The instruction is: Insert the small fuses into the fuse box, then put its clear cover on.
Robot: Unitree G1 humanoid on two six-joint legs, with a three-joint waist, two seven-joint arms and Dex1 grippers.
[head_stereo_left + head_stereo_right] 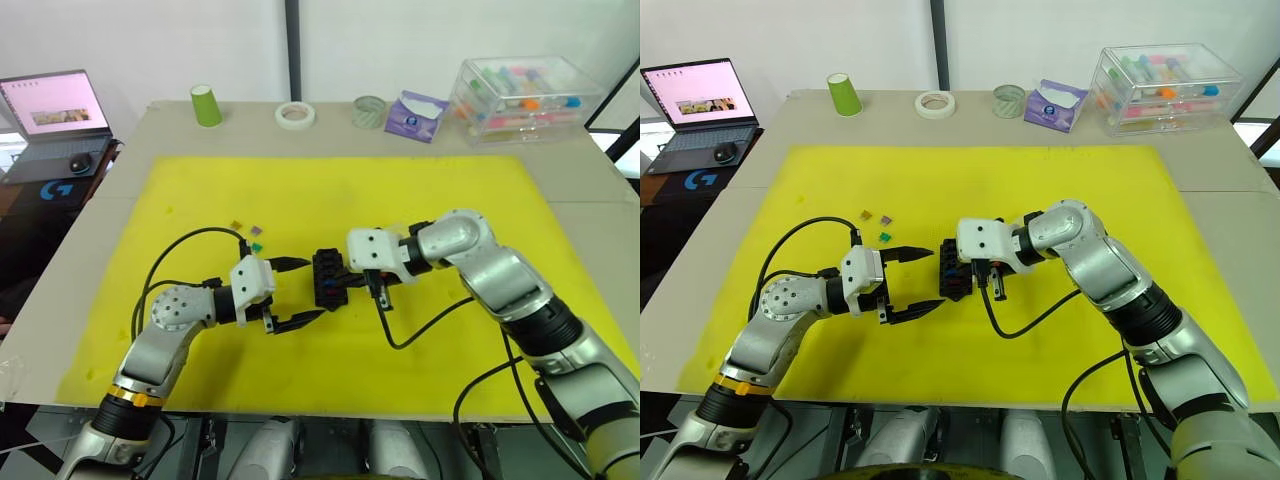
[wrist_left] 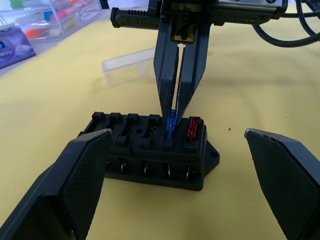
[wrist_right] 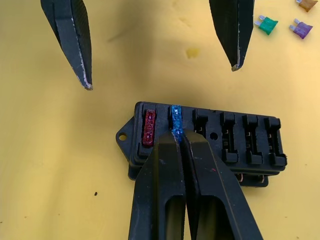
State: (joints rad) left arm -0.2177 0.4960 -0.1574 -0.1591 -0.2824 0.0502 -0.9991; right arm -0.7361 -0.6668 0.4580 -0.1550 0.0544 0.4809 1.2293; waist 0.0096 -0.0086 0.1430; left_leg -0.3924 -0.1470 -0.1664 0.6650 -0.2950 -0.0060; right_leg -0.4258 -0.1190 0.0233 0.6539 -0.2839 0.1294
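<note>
The black fuse box [image 1: 326, 272] lies mid-mat on the yellow mat [image 1: 330, 190]. A red fuse [image 3: 149, 127] sits in its end slot. Beside it a blue fuse [image 3: 175, 116] stands in the second slot, with my right gripper [image 3: 178, 135] shut on it from above. My left gripper [image 1: 937, 276] is open, its fingers on either side of the box's near end without touching it. Three loose fuses, brown [image 1: 237, 224], purple [image 1: 257, 229] and green [image 1: 257, 246], lie on the mat left of the box. The clear cover [image 2: 127, 70] lies to the right of the box.
Along the table's back edge stand a green cup [image 1: 206, 105], two tape rolls [image 1: 295, 115], a purple tissue pack [image 1: 415, 115] and a large clear storage case [image 1: 520, 95]. A laptop [image 1: 55, 105] sits at the far left. Black cables [image 1: 430, 325] trail over the mat.
</note>
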